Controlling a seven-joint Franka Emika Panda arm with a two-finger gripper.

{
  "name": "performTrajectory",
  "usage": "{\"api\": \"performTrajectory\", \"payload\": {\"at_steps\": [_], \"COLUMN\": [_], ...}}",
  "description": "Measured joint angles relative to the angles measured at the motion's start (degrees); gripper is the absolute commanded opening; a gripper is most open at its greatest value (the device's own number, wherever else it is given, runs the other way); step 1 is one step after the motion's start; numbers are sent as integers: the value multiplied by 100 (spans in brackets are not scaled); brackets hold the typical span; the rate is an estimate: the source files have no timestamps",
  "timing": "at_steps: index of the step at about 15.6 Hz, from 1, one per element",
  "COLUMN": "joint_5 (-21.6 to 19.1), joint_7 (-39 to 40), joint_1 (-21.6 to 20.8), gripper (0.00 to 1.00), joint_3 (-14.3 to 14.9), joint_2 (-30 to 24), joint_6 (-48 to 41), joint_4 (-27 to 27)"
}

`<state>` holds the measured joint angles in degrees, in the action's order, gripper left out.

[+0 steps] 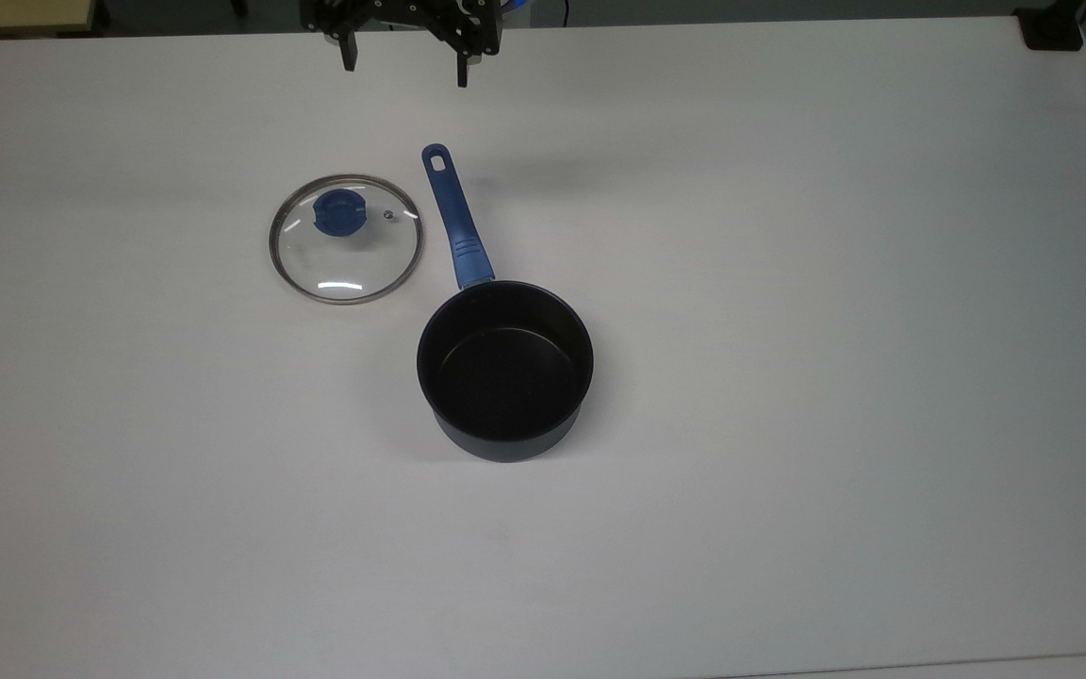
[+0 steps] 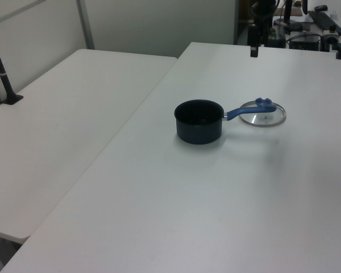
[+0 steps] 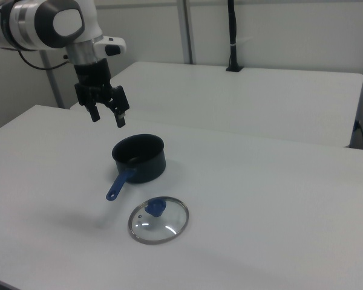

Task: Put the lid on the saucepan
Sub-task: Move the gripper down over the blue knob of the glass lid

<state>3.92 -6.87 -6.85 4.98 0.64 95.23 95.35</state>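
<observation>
On the white surface (image 1: pixel 788 283) I see the saucepan (image 1: pixel 504 370) standing upright and open, dark inside, nothing in it. In the top view its long blue handle (image 1: pixel 454 219) runs up and slightly left from the rim, the slot hole at the far end. The lid (image 1: pixel 346 238) lies flat on the surface just beside that handle, on the top view's left, knob up; its metal rim comes very close to the handle, and I cannot tell whether they touch. The blue knob (image 1: pixel 338 210) sits on the clear glass with the small steam vent (image 1: pixel 388 214) next to it.

The hand (image 1: pixel 404 58) hangs in the air at the top edge of the top view, above the surface and well apart from both lid and saucepan. Its two fingers are spread, with nothing between them.

From the right view I see the hand (image 3: pixel 108 117) pointing down off the grey and white arm (image 3: pixel 48 24), up over the surface behind the saucepan (image 3: pixel 139 158), with the lid (image 3: pixel 158 220) nearer the camera. In the left view the lid (image 2: pixel 263 114) lies past the saucepan (image 2: pixel 199 121), at the handle's end. A second white table (image 2: pixel 62 114) stands alongside on the left view's left.
</observation>
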Motion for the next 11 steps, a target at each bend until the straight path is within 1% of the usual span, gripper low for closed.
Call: {"api": "performTrajectory", "payload": {"at_steps": [8, 10, 11], "joint_5": [0, 8, 11], "joint_7": [16, 215, 428], "joint_1": [1, 64, 160], "gripper": [100, 100, 100], "joint_3": [0, 3, 7], "joint_2": [-35, -35, -35], "joint_6": [0, 0, 0], "joint_4": [6, 23, 37]}}
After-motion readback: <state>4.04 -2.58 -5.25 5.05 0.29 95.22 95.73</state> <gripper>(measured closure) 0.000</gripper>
